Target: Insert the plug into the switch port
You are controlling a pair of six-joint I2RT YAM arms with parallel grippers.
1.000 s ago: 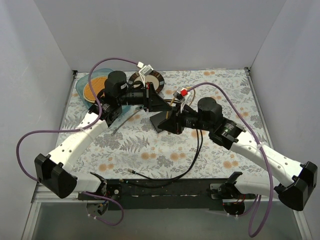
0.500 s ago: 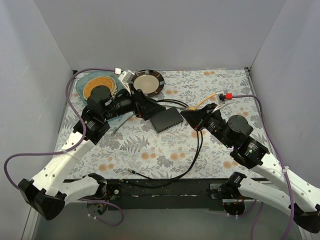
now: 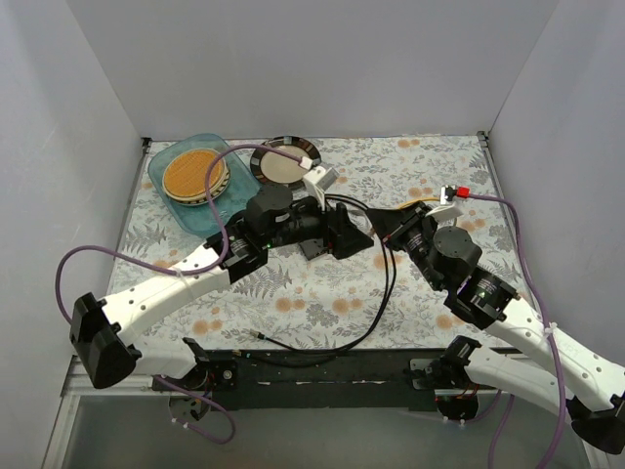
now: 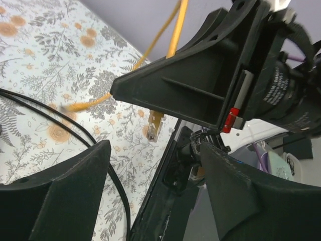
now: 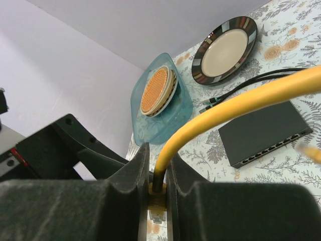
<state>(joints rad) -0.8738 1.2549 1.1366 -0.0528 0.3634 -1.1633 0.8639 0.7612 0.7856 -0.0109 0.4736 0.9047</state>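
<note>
Left tool (image 3: 350, 234) swung over switch (image 5: 261, 131); right wrist shows ports (image 5: 273, 149), left wrist plug (image 4: 154, 129).

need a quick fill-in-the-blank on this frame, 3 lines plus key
1. The plug ending the ___ cable is not in the switch.
2. The ___ gripper clamps that cable.
3. The left gripper is ___, holding nothing.
Missing: yellow; right; open.
</note>
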